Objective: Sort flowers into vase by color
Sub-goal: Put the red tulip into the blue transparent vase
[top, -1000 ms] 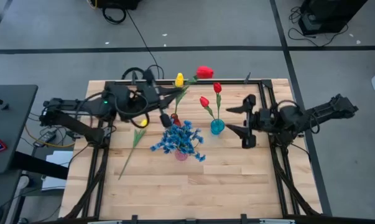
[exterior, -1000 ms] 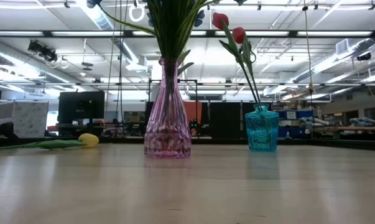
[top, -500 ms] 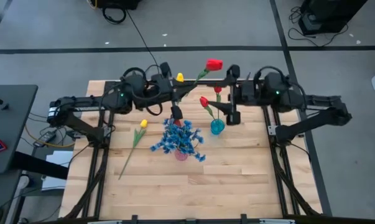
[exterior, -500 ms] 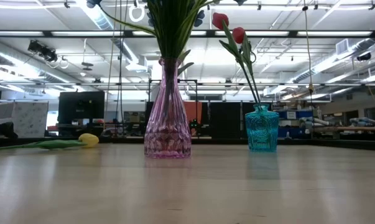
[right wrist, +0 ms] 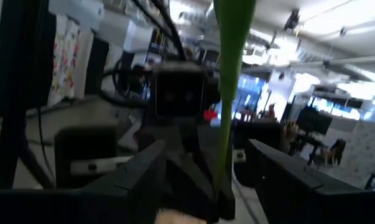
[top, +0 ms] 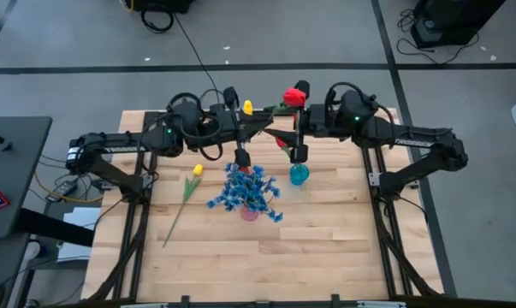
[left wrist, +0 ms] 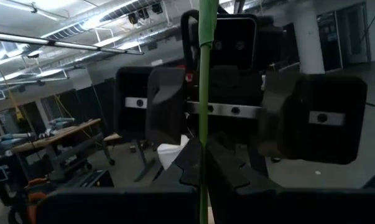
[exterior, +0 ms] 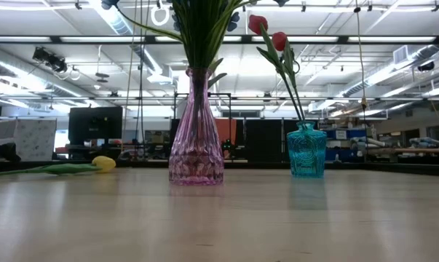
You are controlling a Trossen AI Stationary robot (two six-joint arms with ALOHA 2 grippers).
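Red, the tulip (top: 293, 96) on its thin green stem (left wrist: 204, 112) was held in the air above the far edge of the pale wooden table (top: 326, 248), at about twelve o'clock from the table's centre. The left gripper (top: 256, 122) was clamped on that stem, its dark fingers (left wrist: 187, 168) pressed together around it. The right gripper (top: 297, 137) faced it from the three o'clock side, its fingers (right wrist: 287, 180) standing apart with the stem between them; contact could not be confirmed.

A small yellow tulip (top: 247, 108) showed just beside the left arm, at nine o'clock from the red bloom; what carried it could not be made out.

A tall pink glass vase (exterior: 196, 138) near the table centre held the bunch of small blue blossoms (top: 249, 192). A short turquoise glass vase (exterior: 306, 151), at three o'clock from the pink one, held two red tulips (exterior: 269, 33). Another yellow tulip (top: 195, 170) lay flat on the table, at nine o'clock from the pink vase, well apart from both.
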